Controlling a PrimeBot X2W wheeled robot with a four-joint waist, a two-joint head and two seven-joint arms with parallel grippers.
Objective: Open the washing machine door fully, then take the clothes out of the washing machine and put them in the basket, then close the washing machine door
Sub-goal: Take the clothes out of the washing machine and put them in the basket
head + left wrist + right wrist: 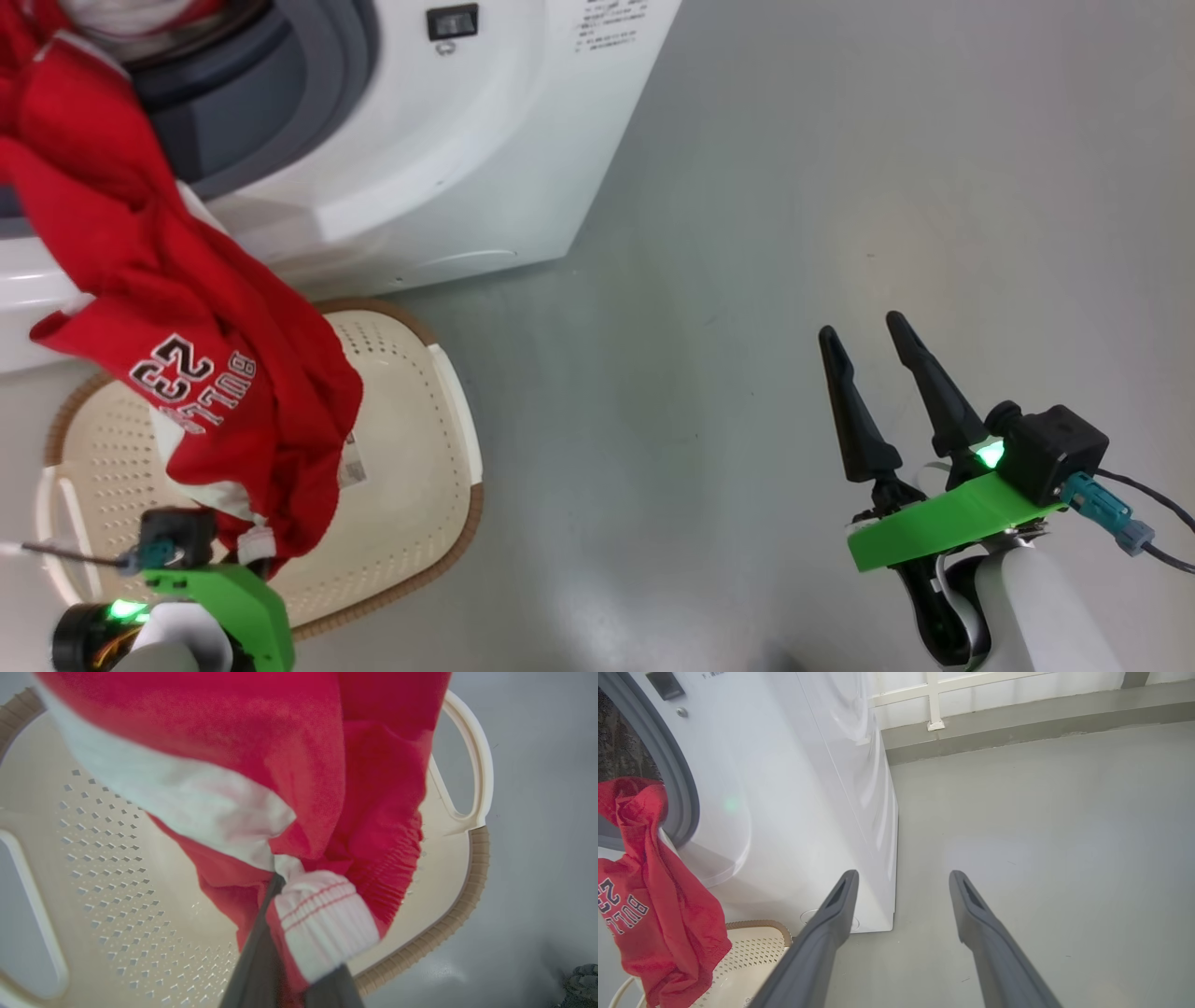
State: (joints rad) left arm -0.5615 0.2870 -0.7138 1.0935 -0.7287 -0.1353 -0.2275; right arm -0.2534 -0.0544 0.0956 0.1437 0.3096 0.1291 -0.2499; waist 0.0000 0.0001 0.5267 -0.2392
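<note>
The white washing machine (448, 168) stands at the upper left, its round opening with the grey rubber ring (317, 103) uncovered; the washing machine door is out of view. The red clothes (187, 308) trail from the opening down over the cream basket (411, 411) on the floor in front. My left gripper (245, 560) is shut on the clothes (299, 756) at a white ribbed cuff, directly above the basket (476, 882). Its fingertips are buried in fabric. My right gripper (861, 329) hangs open over bare floor to the right, holding nothing.
Grey floor (794, 187) stretches to the right of the machine. In the right wrist view, the machine's side (859, 788) is close on the left. A low grey kerb (1017, 732) and a white rail (934, 700) run along the far wall.
</note>
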